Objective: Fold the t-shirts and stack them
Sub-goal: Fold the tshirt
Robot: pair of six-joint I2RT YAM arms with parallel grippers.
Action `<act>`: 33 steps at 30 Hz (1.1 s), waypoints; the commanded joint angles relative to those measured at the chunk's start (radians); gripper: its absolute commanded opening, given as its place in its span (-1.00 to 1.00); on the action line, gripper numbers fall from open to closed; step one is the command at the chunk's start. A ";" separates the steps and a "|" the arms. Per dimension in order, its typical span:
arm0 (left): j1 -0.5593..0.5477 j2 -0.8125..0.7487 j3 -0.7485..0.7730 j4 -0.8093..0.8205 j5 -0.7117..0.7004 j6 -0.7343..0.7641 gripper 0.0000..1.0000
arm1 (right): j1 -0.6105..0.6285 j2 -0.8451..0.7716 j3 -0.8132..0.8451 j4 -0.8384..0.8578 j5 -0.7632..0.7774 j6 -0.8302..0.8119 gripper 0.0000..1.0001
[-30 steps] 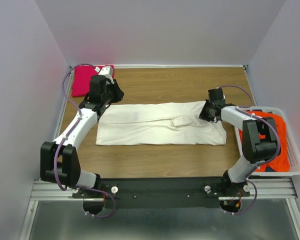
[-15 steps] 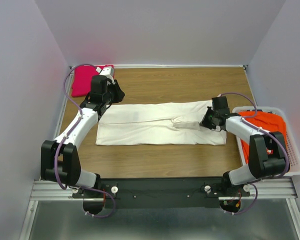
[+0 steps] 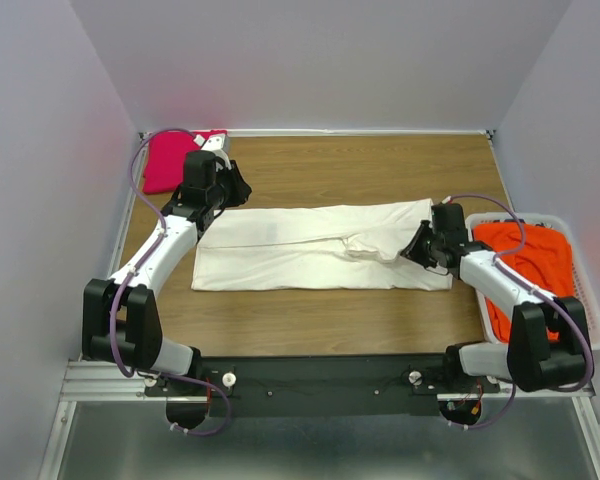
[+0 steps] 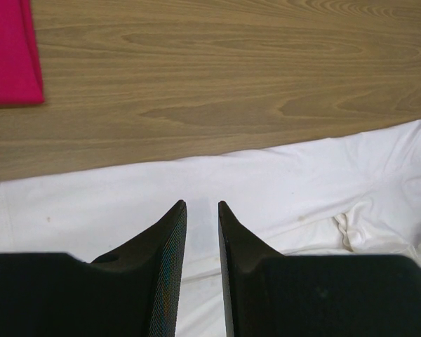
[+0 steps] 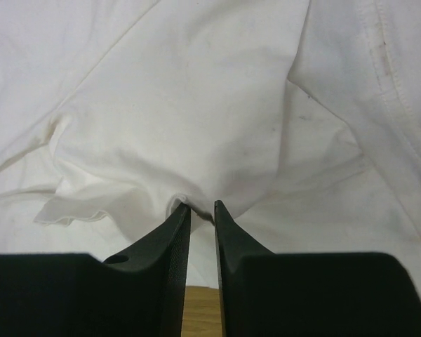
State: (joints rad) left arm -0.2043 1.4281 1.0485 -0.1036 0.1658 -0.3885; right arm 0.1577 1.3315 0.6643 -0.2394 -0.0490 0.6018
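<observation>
A cream-white t-shirt (image 3: 300, 255) lies folded into a long band across the table's middle; it also shows in the left wrist view (image 4: 302, 175) and the right wrist view (image 5: 196, 84). My right gripper (image 3: 418, 250) is at its right end, opening around a small fold of the cloth (image 5: 201, 207). My left gripper (image 3: 223, 198) is over the shirt's far left corner, jaws a narrow gap apart with flat cloth showing through (image 4: 200, 205). A magenta-pink t-shirt (image 3: 168, 158) lies folded at the far left corner (image 4: 10, 49). An orange-red t-shirt (image 3: 525, 255) lies in the basket.
A white plastic laundry basket (image 3: 592, 320) stands at the table's right edge, beside my right arm. Bare wood (image 3: 380, 165) shows behind the cream shirt, and a strip of it lies in front. Walls close in the table on three sides.
My right gripper has moved toward the near right, pulling the pinched cloth with it, and its arm has swung out over the basket. The left arm has not moved.
</observation>
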 commanded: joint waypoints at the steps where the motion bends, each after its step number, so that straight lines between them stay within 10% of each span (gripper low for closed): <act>1: -0.004 0.011 -0.002 0.001 0.020 0.011 -0.35 | 0.003 -0.084 -0.011 -0.035 0.043 0.038 -0.46; 33: -0.021 0.045 -0.022 -0.013 0.020 -0.050 -0.35 | 0.083 0.028 -0.006 -0.048 0.040 0.128 -0.43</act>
State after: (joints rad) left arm -0.2169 1.4620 1.0485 -0.1062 0.1703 -0.4061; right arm 0.2054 1.3430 0.7280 -0.2802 -0.0235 0.6743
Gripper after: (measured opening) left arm 0.324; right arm 0.286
